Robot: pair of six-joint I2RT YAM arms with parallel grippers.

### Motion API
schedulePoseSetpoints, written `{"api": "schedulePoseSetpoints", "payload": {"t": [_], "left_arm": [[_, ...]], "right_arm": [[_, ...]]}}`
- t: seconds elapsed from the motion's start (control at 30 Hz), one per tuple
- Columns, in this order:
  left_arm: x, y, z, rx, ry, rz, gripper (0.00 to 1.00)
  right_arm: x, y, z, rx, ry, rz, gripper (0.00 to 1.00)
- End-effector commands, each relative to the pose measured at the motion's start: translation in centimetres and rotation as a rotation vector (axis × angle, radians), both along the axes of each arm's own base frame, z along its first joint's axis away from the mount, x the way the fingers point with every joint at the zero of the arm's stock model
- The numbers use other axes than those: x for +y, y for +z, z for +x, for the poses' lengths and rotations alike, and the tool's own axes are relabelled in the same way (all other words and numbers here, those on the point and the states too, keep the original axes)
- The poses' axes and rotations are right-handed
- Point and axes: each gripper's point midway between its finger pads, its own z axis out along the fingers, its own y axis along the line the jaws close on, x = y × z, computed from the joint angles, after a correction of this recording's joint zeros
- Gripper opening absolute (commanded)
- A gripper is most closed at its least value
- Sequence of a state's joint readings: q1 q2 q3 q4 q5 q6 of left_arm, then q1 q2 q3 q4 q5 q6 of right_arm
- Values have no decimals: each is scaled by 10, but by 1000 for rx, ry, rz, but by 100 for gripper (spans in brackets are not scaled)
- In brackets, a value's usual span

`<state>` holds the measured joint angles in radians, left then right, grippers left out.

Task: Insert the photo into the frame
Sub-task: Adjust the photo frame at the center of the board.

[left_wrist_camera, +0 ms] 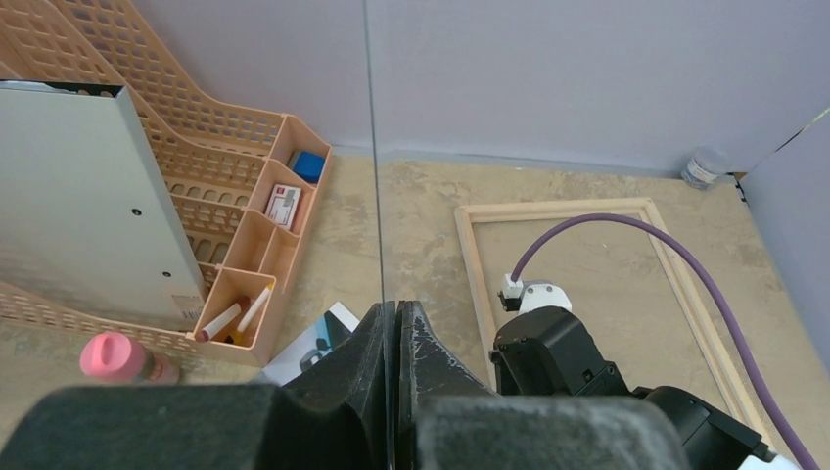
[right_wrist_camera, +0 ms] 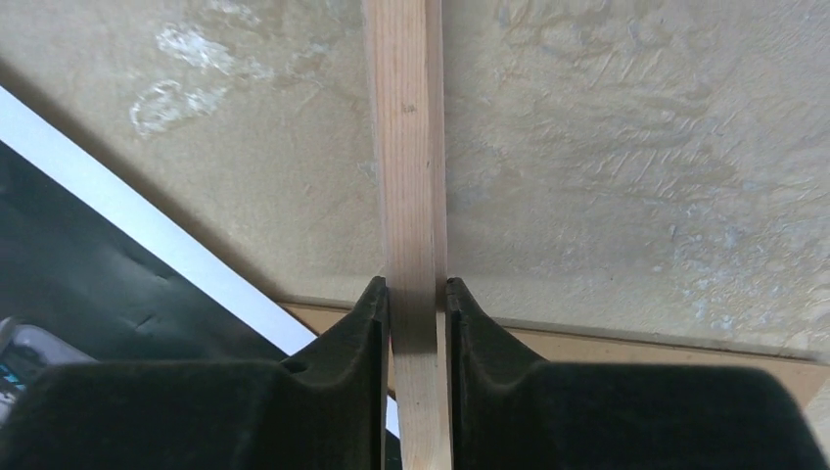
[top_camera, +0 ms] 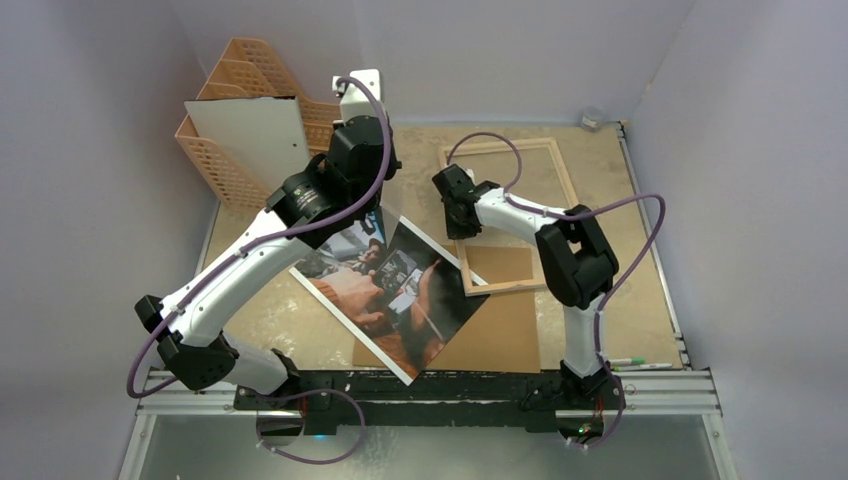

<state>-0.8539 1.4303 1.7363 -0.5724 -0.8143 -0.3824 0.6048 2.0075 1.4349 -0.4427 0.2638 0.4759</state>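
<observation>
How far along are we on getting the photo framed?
Done: the frame lies wood side up, the brown backing sheet out, partly under it. In hand: the right gripper clamps a frame rail; the left gripper pinches a thin clear sheet, probably the pane. Remaining: the photo lies outside the frame, not yet in.

**A:** State of the left gripper [left_wrist_camera: 394, 311]?
**B:** Fingers pressed together on a thin clear pane [left_wrist_camera: 373, 147], held upright and seen edge-on.
**A:** Surroundings?
**B:** The frame [left_wrist_camera: 476, 259] lies flat to the right, with a black wrist [left_wrist_camera: 548, 343] at its left rail. A photo [left_wrist_camera: 326, 331] corner shows beside the peach organiser [left_wrist_camera: 210, 122].
</observation>
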Motion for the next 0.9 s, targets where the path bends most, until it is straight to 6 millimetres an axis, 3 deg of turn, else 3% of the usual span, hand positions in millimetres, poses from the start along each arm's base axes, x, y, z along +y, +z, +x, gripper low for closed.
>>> {"api": "schedulePoseSetpoints", "payload": {"t": [0.0, 0.17, 0.33, 0.53, 0.73, 0.83, 0.87], "left_arm": [[12, 22, -4, -48, 10, -36, 0], [19, 29, -6, -65, 22, -28, 0], [26, 34, -7, -76, 45, -17, 0], [33, 35, -9, -79, 68, -10, 0], [33, 34, -9, -76, 71, -13, 0], [33, 33, -9, -72, 69, -22, 0], [32, 33, -9, -69, 66, -23, 0]], "right_arm": [[15, 24, 14, -40, 10, 60, 15], [21, 47, 26, -83, -14, 73, 6], [52, 71, 24, -75, -6, 161, 5], [92, 76, 17, -47, -50, 309, 7], [123, 75, 25, -22, -107, 414, 15], [146, 86, 20, 22, -81, 537, 23], [152, 94, 24, 1, -65, 575, 30]]}}
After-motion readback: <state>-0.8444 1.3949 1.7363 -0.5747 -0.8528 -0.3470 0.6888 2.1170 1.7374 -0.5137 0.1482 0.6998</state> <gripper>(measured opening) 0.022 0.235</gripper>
